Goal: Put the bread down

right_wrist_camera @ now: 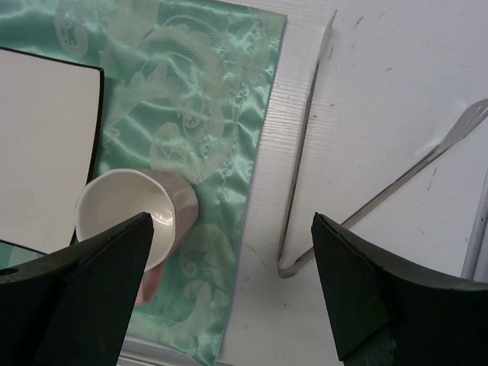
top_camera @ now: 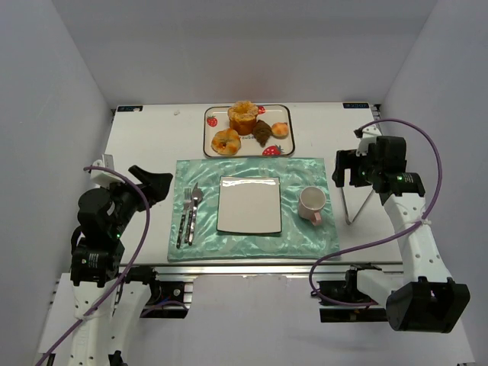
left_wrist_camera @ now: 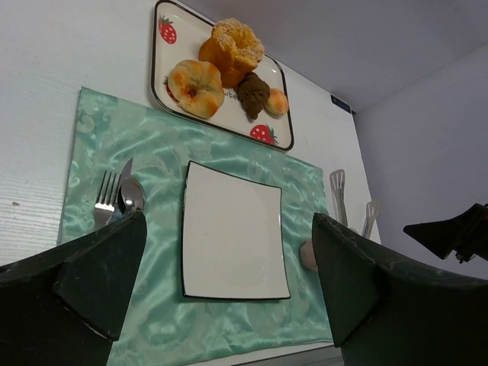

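The bread (top_camera: pixel 262 133) is a small dark brown pastry on a strawberry-print tray (top_camera: pixel 279 111) at the back of the table. It also shows in the left wrist view (left_wrist_camera: pixel 253 94), between a tall golden bun and a small orange bun. My left gripper (top_camera: pixel 152 183) is open and empty at the left edge of the green placemat; in its own view (left_wrist_camera: pixel 229 221) it looks over the white square plate (left_wrist_camera: pixel 232 232). My right gripper (top_camera: pixel 345 171) is open and empty at the right, above metal tongs (right_wrist_camera: pixel 301 152) and beside the cup (right_wrist_camera: pixel 130 217).
A white square plate (top_camera: pixel 249 204) lies mid-placemat (top_camera: pixel 297 236), with a fork, knife and spoon (top_camera: pixel 188 213) on its left and a pink cup (top_camera: pixel 313 204) on its right. Metal tongs (top_camera: pixel 358 202) lie on the bare table at the right. White walls enclose the table.
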Tool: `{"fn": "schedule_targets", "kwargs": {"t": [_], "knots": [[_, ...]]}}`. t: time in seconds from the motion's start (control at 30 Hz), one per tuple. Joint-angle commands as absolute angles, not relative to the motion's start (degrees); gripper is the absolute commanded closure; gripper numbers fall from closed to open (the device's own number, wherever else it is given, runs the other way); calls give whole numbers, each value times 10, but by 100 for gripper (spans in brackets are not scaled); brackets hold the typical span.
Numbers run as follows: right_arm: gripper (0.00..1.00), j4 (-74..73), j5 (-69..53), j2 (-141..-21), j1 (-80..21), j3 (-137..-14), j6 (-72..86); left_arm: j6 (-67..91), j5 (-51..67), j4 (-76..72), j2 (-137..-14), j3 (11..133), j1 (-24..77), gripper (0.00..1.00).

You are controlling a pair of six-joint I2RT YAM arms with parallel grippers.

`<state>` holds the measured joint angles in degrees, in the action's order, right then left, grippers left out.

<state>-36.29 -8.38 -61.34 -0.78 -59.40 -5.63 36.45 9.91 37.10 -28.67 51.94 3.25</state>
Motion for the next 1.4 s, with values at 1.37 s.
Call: {"fn": "schedule_targets", "kwargs": {"t": [1.37], "knots": [[11, -236, 120, -790, 61, -467, 33, 362, 144, 287, -337, 480, 34, 2]]}}
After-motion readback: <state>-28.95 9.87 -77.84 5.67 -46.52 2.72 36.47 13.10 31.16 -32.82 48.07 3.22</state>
